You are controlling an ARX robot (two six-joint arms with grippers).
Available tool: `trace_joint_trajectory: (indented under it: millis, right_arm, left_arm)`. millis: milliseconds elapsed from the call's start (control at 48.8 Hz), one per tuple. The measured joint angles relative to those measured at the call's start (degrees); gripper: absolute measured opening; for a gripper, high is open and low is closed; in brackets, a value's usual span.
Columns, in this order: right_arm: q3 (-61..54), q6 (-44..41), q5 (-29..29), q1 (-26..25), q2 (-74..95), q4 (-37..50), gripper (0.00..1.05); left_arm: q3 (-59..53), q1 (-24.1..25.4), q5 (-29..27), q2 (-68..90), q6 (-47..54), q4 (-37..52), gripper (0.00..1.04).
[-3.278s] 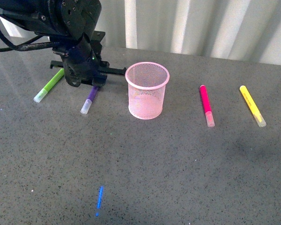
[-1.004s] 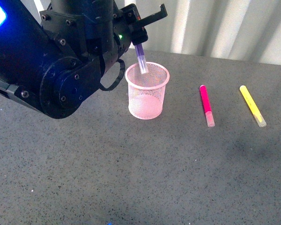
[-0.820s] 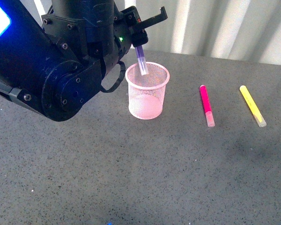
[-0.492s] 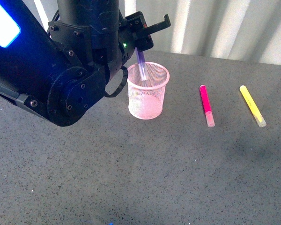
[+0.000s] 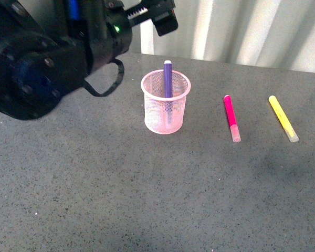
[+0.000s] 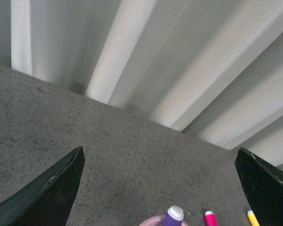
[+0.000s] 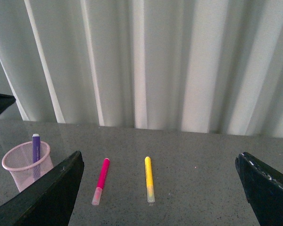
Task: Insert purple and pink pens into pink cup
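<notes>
The pink cup (image 5: 166, 113) stands upright mid-table. The purple pen (image 5: 168, 84) stands inside it, its butt end poking above the rim. The pink pen (image 5: 231, 116) lies flat on the table to the cup's right, pale cap towards me. My left gripper (image 5: 157, 13) is open and empty, above and behind the cup. In the left wrist view the gripper (image 6: 159, 151) is wide open over the purple pen's end (image 6: 173, 215). My right gripper (image 7: 159, 157) is open and empty, well back from the pink pen (image 7: 100, 181) and the cup (image 7: 26, 165).
A yellow marker (image 5: 282, 118) lies right of the pink pen, also seen in the right wrist view (image 7: 149, 181). The left arm's dark bulk (image 5: 37, 58) fills the upper left and hides the table behind it. A pleated white curtain (image 7: 146, 61) backs the table.
My left gripper let go of the purple pen, which dropped into the pink cup and now stands there. The left arm has lifted up and away to the left.
</notes>
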Motion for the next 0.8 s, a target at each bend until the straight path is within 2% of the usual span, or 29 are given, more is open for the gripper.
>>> trace_joint_trajectory:
  millis: [225, 410, 553, 574, 656, 799]
  right_arm:
    - [0.00, 0.00, 0.00, 0.00, 0.00, 0.00, 0.98]
    - [0.00, 0.00, 0.00, 0.00, 0.00, 0.00, 0.98]
    - [0.00, 0.00, 0.00, 0.00, 0.00, 0.00, 0.98]
    - [0.00, 0.00, 0.00, 0.00, 0.00, 0.00, 0.98]
    - [0.00, 0.00, 0.02, 0.00, 0.00, 0.00, 0.98]
    - [0.00, 0.00, -0.02, 0.00, 0.00, 0.00, 0.98]
  left_arm:
    - [-16.20, 5.53, 8.50, -23.74, 5.31, -5.60, 0.98]
    - [-29.29, 13.46, 12.76, -44.72, 7.17, -10.40, 0.98]
    - [-34.75, 19.65, 16.48, -53.40, 7.17, -13.51, 0.98]
    - [-36.09, 21.75, 17.16, -55.28, 6.86, -14.08, 0.98]
    - [-42.34, 23.65, 10.45, -60.76, 16.37, -10.64, 0.80]
    - [-49.59, 23.69, 10.49, -67.98, 24.06, -11.39, 0.47]
